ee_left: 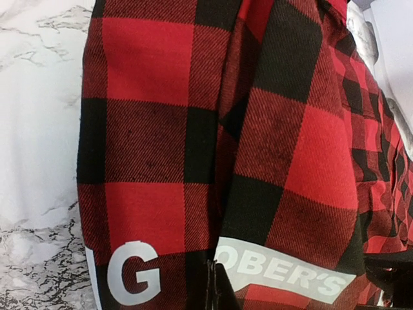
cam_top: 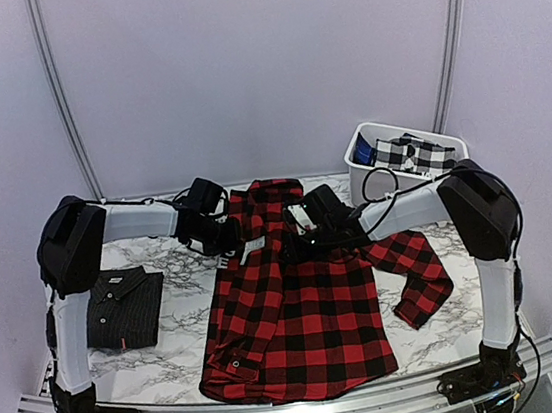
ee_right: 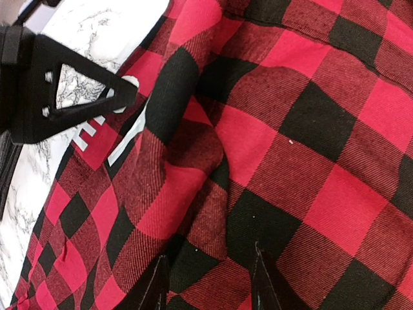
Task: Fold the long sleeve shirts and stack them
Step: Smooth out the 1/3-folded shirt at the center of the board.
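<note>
The black pinstriped shirt (cam_top: pixel 122 306) lies folded at the left of the surface (cam_top: pixel 182 299), well apart from the work. The left gripper (cam_top: pixel 221 235) is clamped tight at the left shoulder edge of the red-and-black flannel shirt (cam_top: pixel 289 316), which lies spread with its long axis from far collar to near hem, so the cloth to fold over lies rightward, toward the right gripper (ee_right: pixel 210 281), whose jaws are half apart with the tips down on the chest. The left gripper's tips are nearly cut off in its wrist view, so its pinch on a fold is my judgement, and I cannot tell whether the right one grips any cloth.
</note>
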You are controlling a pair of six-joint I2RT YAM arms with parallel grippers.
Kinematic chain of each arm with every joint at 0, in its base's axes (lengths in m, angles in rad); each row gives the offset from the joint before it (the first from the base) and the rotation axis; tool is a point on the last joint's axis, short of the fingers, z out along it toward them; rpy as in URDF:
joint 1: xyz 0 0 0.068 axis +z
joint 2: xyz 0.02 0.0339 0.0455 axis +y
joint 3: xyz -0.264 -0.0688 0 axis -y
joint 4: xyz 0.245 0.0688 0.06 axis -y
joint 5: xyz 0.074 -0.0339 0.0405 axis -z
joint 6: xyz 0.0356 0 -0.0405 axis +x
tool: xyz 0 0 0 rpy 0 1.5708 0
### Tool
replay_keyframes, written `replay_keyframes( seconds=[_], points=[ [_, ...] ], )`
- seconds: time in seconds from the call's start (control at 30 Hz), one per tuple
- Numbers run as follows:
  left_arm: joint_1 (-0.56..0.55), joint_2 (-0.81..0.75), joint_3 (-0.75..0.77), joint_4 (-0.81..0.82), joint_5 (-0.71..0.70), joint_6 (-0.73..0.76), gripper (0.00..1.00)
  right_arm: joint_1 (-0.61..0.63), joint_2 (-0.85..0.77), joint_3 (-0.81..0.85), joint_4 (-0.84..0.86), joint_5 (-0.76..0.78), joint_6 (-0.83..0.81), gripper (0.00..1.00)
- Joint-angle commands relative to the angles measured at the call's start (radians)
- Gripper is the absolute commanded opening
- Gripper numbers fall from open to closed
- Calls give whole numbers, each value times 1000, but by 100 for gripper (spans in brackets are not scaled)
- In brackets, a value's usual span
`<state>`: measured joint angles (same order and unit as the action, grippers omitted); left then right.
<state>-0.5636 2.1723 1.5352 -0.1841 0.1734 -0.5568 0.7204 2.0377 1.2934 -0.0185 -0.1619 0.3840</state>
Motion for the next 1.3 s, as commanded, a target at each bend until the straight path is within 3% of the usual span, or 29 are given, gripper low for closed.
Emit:
replay_keyframes(
  seconds=[0.0,0.1,0.17,0.33,0.6,0.9,1.27],
  points=[
    [11,-17,10,3,11,17,7,14,18,26,-13,12,-5,38],
    [11,39,50,0,72,30,22,15,21,26,-15,12,-4,38],
    [11,73,71,-3,77,35,37,16,26,32,-19,13,-2,38],
    [10,134,132,-11,91,44,50,19,50,50,-35,16,-2,38],
    [0,136,150,2,121,17,33,19,63,55,-40,25,-4,38],
    [-2,70,98,46,117,-15,5,22,70,66,-46,35,-5,37],
    [18,-44,8,51,9,-25,0,22,78,82,-54,47,-10,33]
  ],
)
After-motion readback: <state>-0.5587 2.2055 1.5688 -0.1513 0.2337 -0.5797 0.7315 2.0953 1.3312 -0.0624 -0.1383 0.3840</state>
